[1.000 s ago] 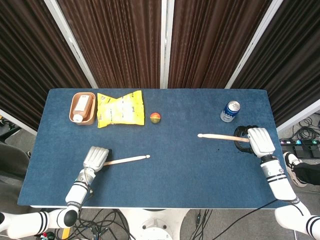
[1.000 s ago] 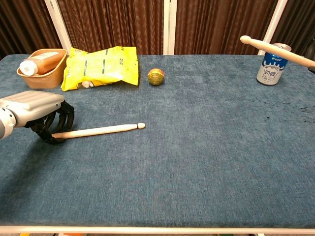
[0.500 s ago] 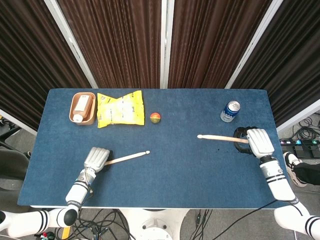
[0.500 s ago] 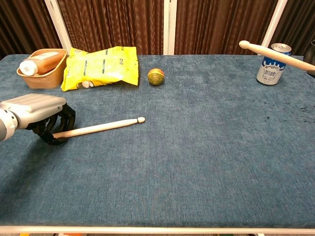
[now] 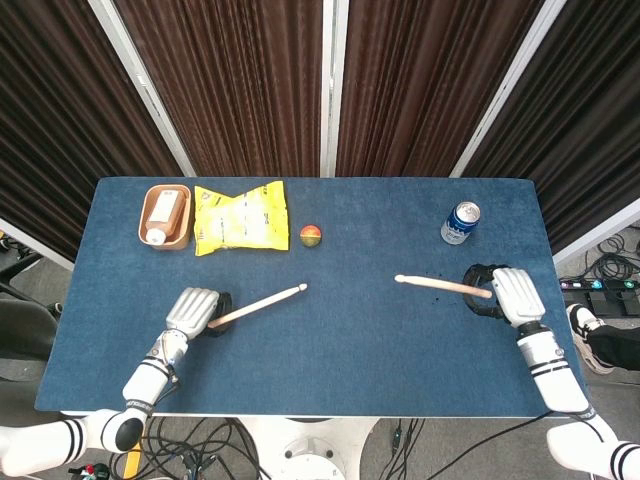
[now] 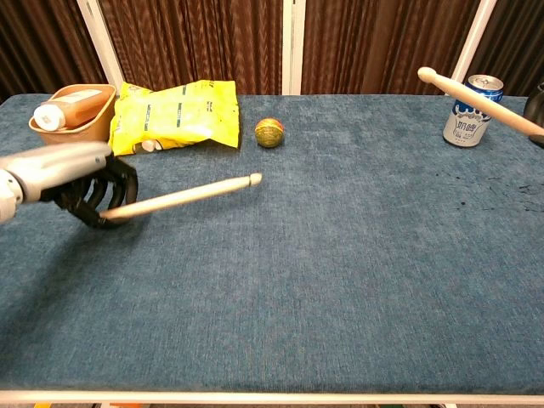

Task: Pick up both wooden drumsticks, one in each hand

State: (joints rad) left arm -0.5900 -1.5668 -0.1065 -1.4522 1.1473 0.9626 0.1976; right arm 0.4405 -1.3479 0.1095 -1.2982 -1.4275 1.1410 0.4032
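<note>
My left hand [image 5: 195, 310] [image 6: 72, 180] grips the butt of one wooden drumstick [image 5: 258, 305] [image 6: 183, 196]. That stick is lifted off the blue table [image 5: 340, 330], its tip pointing right and slightly up. At the right edge my right hand [image 5: 500, 292] holds the other drumstick [image 5: 440, 284] [image 6: 478, 99] by its butt, tip pointing left, raised above the cloth. In the chest view only a dark sliver of the right hand shows at the frame's right edge.
A blue drink can [image 5: 460, 222] [image 6: 469, 110] stands just behind the right stick. At the back left lie a yellow snack bag [image 5: 240, 217] [image 6: 174, 115] and a tan tray holding a bottle [image 5: 165, 214] [image 6: 72, 112]. A small red-green ball [image 5: 311, 235] [image 6: 270, 132] sits mid-back.
My left hand has lifted its drumstick off the table, the tip swinging up and to the right. The right hand has shifted slightly toward me with its stick still raised.
</note>
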